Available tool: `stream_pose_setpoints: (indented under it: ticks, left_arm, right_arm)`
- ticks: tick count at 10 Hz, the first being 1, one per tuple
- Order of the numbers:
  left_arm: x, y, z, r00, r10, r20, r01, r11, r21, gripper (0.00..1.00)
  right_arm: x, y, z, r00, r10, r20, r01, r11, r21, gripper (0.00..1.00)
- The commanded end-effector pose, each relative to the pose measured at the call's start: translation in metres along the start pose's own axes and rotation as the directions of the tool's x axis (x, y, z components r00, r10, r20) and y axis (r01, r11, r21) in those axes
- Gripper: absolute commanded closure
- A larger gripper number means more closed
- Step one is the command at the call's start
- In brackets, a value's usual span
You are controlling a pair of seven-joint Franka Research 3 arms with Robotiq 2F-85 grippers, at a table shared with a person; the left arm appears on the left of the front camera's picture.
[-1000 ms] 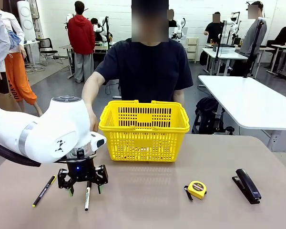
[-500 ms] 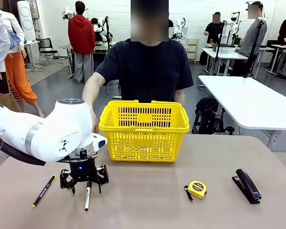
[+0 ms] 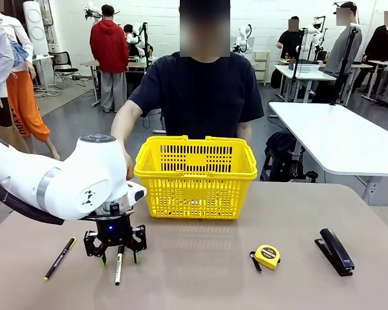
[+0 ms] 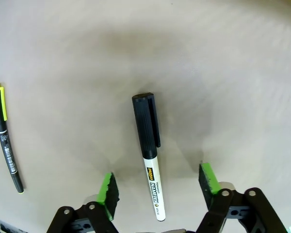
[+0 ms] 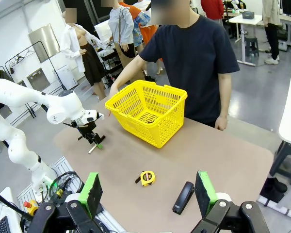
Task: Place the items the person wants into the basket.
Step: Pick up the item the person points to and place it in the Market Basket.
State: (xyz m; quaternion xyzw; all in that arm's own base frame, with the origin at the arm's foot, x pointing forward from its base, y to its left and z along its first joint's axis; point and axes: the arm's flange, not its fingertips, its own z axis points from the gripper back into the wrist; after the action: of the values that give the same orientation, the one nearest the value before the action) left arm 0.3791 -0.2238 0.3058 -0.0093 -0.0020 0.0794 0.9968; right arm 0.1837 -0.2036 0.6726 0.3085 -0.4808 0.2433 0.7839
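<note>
The left gripper (image 3: 119,259) stands low over the table (image 3: 200,278) near its near edge, left of the middle. Its jaws are spread wide and hold nothing. In the left wrist view the gripper (image 4: 158,184) straddles the marker (image 4: 149,145): one green pad sits on each side of the white barrel, both clear of it, and the black cap reaches out past the fingertips. Seen from the front, the marker (image 3: 118,271) lies flat with one end under the gripper. The pen (image 3: 59,258) lies just beside it, toward the left edge, apart from the fingers. The basket (image 3: 195,194) stands upright at the middle of the far edge, right in front of the person (image 3: 200,90), whose hand (image 5: 111,90) is at its left corner. The tape measure (image 3: 268,256) lies near the near edge, right of the middle, and the stapler (image 3: 336,250) lies farther toward the right edge. The right gripper (image 5: 148,191) hangs high off the table's near right corner, jaws wide apart and empty.
</note>
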Motion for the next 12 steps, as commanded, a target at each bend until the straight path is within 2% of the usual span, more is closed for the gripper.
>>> stream_pose_setpoints:
  ticks: [1, 3, 4, 6, 12]
  left_arm:
    - [0.001, -0.005, -0.003, 1.0, 0.007, 0.027, -0.007, 1.0, 0.009, 1.0]
    - [0.001, -0.005, -0.003, 1.0, 0.003, 0.021, -0.004, 1.0, 0.012, 1.0]
    - [0.001, -0.005, -0.002, 1.0, 0.003, 0.021, -0.004, 1.0, 0.012, 0.81]
    - [0.001, -0.005, -0.002, 1.0, 0.006, 0.021, -0.006, 1.0, 0.007, 1.0]
    - [0.002, -0.001, 0.006, 0.999, -0.047, 0.003, 0.047, 0.999, 0.022, 1.0]
  right_arm:
    - [0.001, 0.0, -0.002, 1.0, 0.009, 0.012, -0.009, 1.0, 0.021, 0.0]
    - [0.001, 0.0, -0.002, 1.0, 0.009, 0.012, -0.009, 1.0, 0.021, 0.0]
    - [0.001, 0.0, -0.002, 1.0, 0.009, 0.012, -0.009, 1.0, 0.021, 0.0]
    - [0.001, 0.0, -0.002, 1.0, 0.009, 0.012, -0.009, 1.0, 0.021, 0.0]
    - [0.001, 0.0, -0.002, 1.0, 0.009, 0.012, -0.009, 1.0, 0.021, 0.0]
